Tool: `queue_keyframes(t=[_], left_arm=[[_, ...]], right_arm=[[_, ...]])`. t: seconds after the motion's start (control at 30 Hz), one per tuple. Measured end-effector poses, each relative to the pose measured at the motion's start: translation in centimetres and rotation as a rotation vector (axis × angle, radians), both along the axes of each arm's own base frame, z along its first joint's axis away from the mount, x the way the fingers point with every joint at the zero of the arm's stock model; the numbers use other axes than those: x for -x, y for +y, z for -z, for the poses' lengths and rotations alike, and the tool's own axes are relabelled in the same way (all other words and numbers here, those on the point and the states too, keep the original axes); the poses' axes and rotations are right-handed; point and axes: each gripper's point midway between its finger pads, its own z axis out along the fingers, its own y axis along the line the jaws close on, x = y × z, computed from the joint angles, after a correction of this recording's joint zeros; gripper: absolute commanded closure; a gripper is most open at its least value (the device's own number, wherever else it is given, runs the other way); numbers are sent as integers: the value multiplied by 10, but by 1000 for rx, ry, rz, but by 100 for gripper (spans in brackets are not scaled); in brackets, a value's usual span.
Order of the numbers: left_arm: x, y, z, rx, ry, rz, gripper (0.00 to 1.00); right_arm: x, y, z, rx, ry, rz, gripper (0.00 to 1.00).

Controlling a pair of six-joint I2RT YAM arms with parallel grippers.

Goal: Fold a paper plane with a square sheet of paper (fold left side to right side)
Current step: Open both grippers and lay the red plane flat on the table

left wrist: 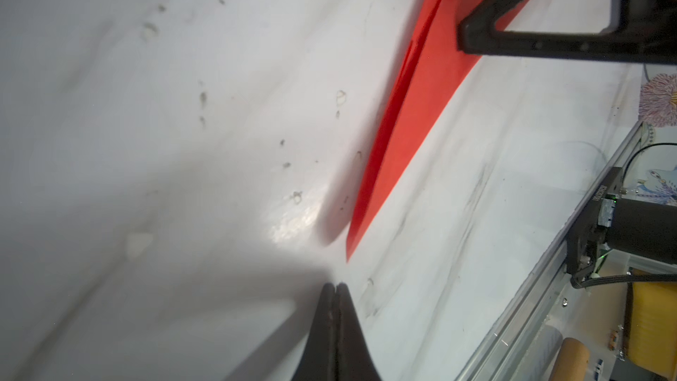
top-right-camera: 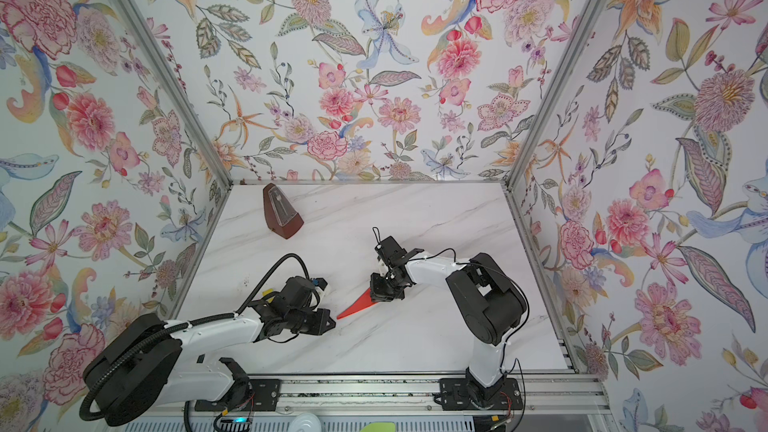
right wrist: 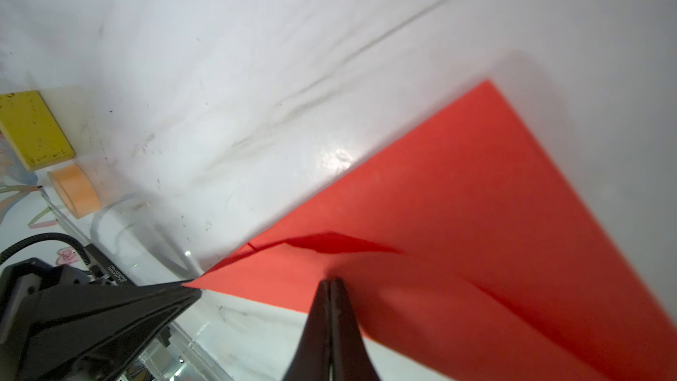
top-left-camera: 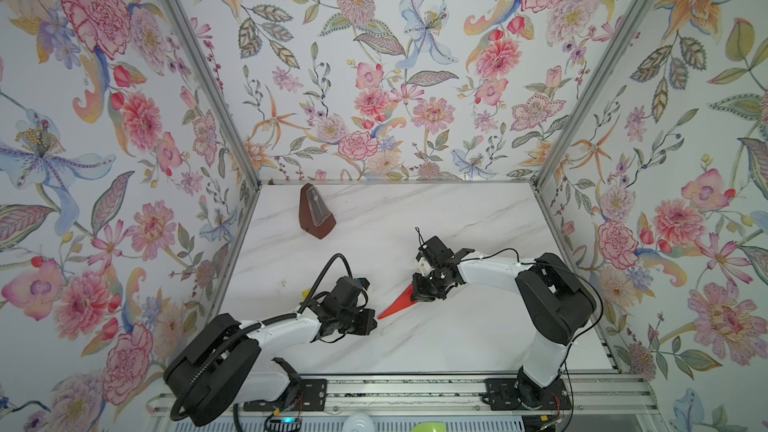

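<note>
The right claw (right wrist: 331, 281) is clenched, its two tips together and bearing down on the red paper (right wrist: 476, 196). This looks like pressing rather than holding, though I cannot tell whether a layer is caught between the tips. Under and around them lies the wide tail end of the paper, and a loose upper flap lifts slightly just ahead of them. The paper lies on the white marble tabletop (top-left-camera: 457, 222) as a long, narrow, layered dart. It tapers away from the right claw to a sharp nose.

The left claw (left wrist: 335, 285) is also clenched and holds nothing. Its tips sit low at the tabletop, just short of the nose, which points straight at them. Whether they touch it is hard to say.

Out past the left claw, a yellow block (right wrist: 34, 130) and an orange cylinder (right wrist: 73, 190) stand at the tabletop's edge, well apart from the paper. A dark brown metronome (top-left-camera: 316, 211) stands far beyond both claws, near the back wall.

This seems a late step: the paper is already folded side over side, and the right claw appears to be flattening the crease. The next move likely calls for carrying that pressure along the fold toward the nose without letting the paper slide. The other option is to open a claw and catch a wing edge, coming in low, since flat thin paper offers little to grip.
</note>
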Motion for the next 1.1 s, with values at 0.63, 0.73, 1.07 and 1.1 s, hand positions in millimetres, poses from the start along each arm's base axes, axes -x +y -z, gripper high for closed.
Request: queue_keyframes(t=[0.63, 0.73, 1.07, 1.1], left_arm=[[-41, 5, -43, -77, -197, -44, 73], [-43, 3, -39, -89, -190, -36, 73], [-53, -11, -38, -71, -205, -2, 56], [-54, -14, -38, -60, -204, 3, 55]], right_arm=[[-37, 14, -79, -80, -142, 76, 58], [-27, 18, -66, -50, -104, 65, 57], [36, -9, -22, 75, -6, 111, 38], [38, -13, -20, 80, -6, 128, 36]])
